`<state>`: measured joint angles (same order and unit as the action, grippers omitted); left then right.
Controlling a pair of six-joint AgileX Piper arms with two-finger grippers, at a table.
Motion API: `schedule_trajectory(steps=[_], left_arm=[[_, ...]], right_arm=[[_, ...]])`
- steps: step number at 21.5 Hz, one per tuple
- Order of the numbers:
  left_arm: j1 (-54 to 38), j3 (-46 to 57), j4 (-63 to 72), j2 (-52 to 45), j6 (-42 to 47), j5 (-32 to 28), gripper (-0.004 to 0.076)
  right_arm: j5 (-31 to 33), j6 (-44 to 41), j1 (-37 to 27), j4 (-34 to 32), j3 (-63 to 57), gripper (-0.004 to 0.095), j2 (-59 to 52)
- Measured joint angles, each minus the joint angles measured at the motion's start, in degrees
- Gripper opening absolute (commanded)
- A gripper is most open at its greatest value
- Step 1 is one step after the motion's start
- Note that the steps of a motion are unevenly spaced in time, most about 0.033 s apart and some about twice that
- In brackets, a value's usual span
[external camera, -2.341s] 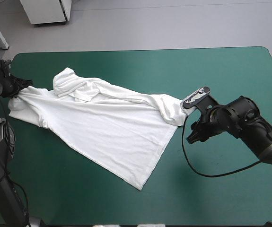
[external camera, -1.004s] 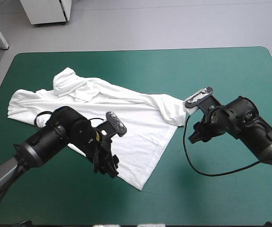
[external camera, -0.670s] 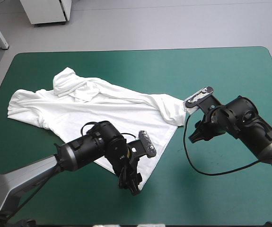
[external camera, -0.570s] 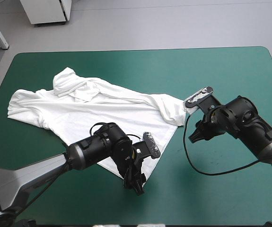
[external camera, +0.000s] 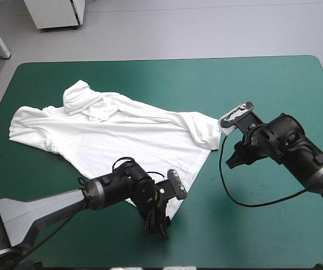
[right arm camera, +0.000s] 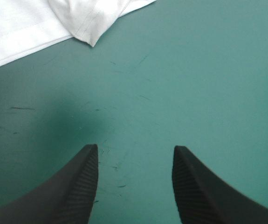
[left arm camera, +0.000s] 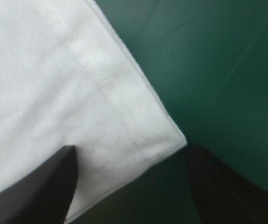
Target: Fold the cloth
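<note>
The white T-shirt [external camera: 122,140] lies spread across the teal-green table, crumpled at the collar toward the far left. Its hem runs to a near corner [left arm camera: 171,140]. My left gripper [external camera: 160,229] is low over that corner and open. In the left wrist view the left gripper [left arm camera: 133,149] has the corner between its black fingers [left arm camera: 45,186], one over cloth and one over bare cover. My right gripper [external camera: 228,164] is open beside the shirt's right sleeve [external camera: 206,132]. The right wrist view shows the right gripper [right arm camera: 134,148] with only cover between its fingers, the sleeve tip [right arm camera: 92,32] ahead.
Bare teal-green cover [external camera: 273,84] shows all around the shirt, widest at the far right and along the near edge [external camera: 234,247]. The left arm's link [external camera: 43,205] stretches low over the near left of the table.
The left arm has swung from the table's left edge across the shirt to the near hem corner. The right arm has hardly moved.
</note>
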<state>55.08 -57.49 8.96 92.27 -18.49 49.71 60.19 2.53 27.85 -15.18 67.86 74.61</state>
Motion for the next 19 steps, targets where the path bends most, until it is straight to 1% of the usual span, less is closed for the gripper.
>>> schedule_trajectory(steps=[1, 2, 3, 4, 5, 9, 10, 11, 15, 19], left_arm=[[0.0, 0.1, 0.2, 0.0, -0.1, -0.7, 0.0392], [0.0, 0.1, 0.9, 0.0, -0.1, -2.2, 0.035], [0.0, 0.1, 1.3, 0.0, -0.1, -3.1, 0.027], [0.0, 0.1, 1.5, 0.4, -0.1, -4.4, 0.0231], [0.0, 0.1, 1.5, 0.7, -0.1, -4.7, 0.0174], [-0.1, -0.5, 1.6, 2.5, -0.1, -5.3, 0.0052], [-0.1, -0.5, 1.5, 2.7, -0.1, -5.3, 0.0011], [-0.1, -0.6, 1.5, 2.8, -0.1, -5.5, -0.0008], [-0.2, -0.7, 1.5, 2.6, 0.0, -5.4, -0.0009], [-0.2, -0.6, 1.7, 1.4, 1.3, -5.3, -0.0009]], right_arm=[[-0.1, -0.1, 0.0, 0.0, 0.0, 0.0458, 0.0], [-0.4, -0.2, 0.0, 0.0, 0.0, 0.0458, 0.1], [-0.4, -0.3, 0.0, 0.0, 0.0, 0.0458, 0.4], [-0.4, -0.4, 0.0, -0.1, 0.0, 0.0458, 1.0], [-0.6, -0.4, 0.0, -0.1, 0.0, 0.0458, 1.4], [-1.4, -0.5, 0.0, -0.1, 0.1, 0.0458, 3.5], [-1.8, -0.5, 0.0, -0.1, 0.1, 0.0458, 3.6], [-2.4, -0.5, 0.0, -0.1, 0.1, 0.0458, 3.6], [-5.9, -0.7, 0.0, -2.0, 0.2, 0.0459, 5.3], [-6.9, -1.4, 0.0, -4.3, 1.2, 0.0459, 9.2]])
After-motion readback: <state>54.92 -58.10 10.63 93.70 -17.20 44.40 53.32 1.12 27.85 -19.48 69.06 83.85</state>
